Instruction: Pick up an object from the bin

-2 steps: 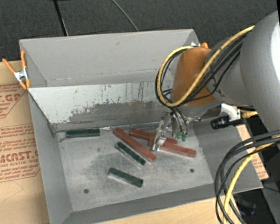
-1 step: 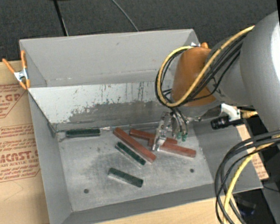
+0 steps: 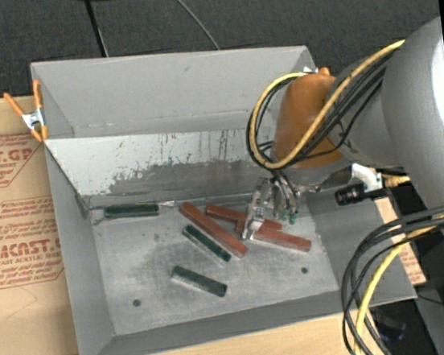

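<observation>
Pick under way in the grey metal bin [image 3: 201,329]: nearest the camera, a dark green bar [image 3: 198,281] lies alone on the floor, with open room on every side for a grasp. Just beyond it, a second green bar [image 3: 207,243] rests against a long reddish-brown bar [image 3: 209,229], the two side by side and so harder to separate. To their right, the gripper [image 3: 270,221] is low over the upper-left end of another reddish-brown bar [image 3: 285,240], which lies slantwise in the right middle of the floor. The jaws appear spread, one silvery tip at that bar's end and the other a little further back, with nothing seen pinched between them. It looks lined up for a closing grip, though a short reddish bar [image 3: 225,213] close by could crowd the approach. Further off, a third green bar [image 3: 131,211] lies flat at the foot of the far wall, awkward to reach.
</observation>
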